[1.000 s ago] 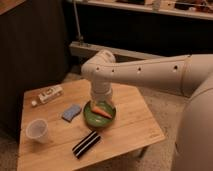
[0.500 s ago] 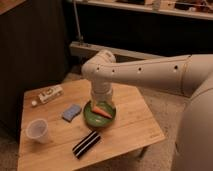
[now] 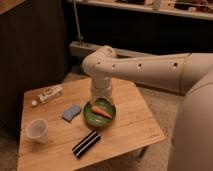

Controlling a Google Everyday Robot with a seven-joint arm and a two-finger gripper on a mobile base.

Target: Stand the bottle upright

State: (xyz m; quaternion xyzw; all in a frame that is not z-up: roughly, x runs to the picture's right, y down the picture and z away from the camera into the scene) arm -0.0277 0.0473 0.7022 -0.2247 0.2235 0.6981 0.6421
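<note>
Bottle [image 3: 50, 94] lies on its side at the far left corner of the wooden surface [image 3: 131, 125], its white cap pointing toward the left edge. Nearer the middle we see a blue sponge [image 3: 71, 112], and a translucent cup [image 3: 37, 130] stands at the left front. A green bowl [image 3: 90, 120] holding a carrot [image 3: 101, 112] sits mid-surface, with a black striped object [image 3: 86, 144] in front of it. The gripper [image 3: 101, 98] hangs just over the bowl's far rim, well apart from the bottle, its fingers open and empty.
</note>
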